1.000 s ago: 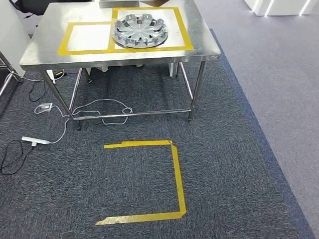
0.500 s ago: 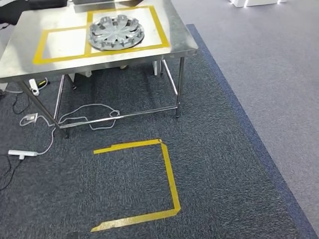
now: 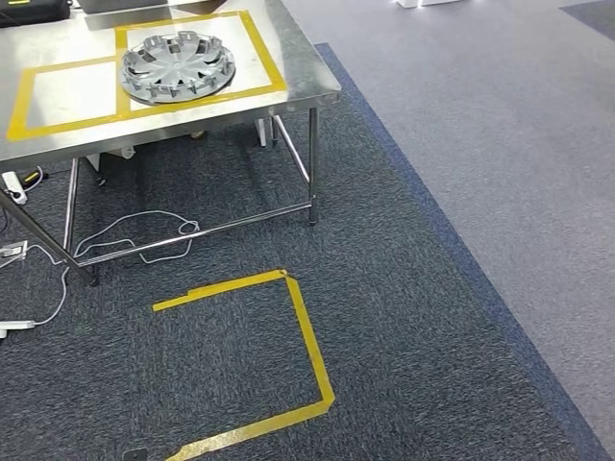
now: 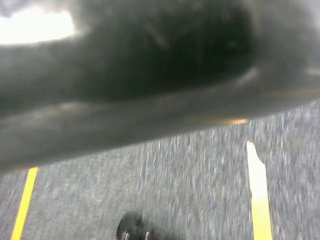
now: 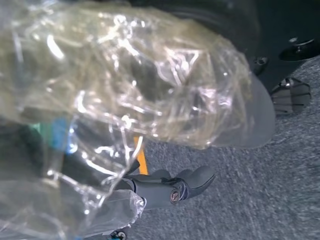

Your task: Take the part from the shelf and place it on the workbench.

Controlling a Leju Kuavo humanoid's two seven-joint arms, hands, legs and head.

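The part, a silver hubcap, lies flat on the steel workbench inside the right-hand yellow taped rectangle, at the top left of the head view. In the right wrist view my right hand hangs over the carpet with grey fingers stretched out and nothing in them, under crinkled clear plastic. The left wrist view is blurred. A dark bit of my left hand pokes in above the carpet, its pose unreadable.
The left taped rectangle on the bench is bare. A yellow tape outline marks the dark carpet in front of the bench. Cables and a power strip lie under it. Lighter grey floor stretches to the right.
The camera has swung to the right, so the bench and floor tape have slid left in the picture. The hubcap keeps its place on the bench.
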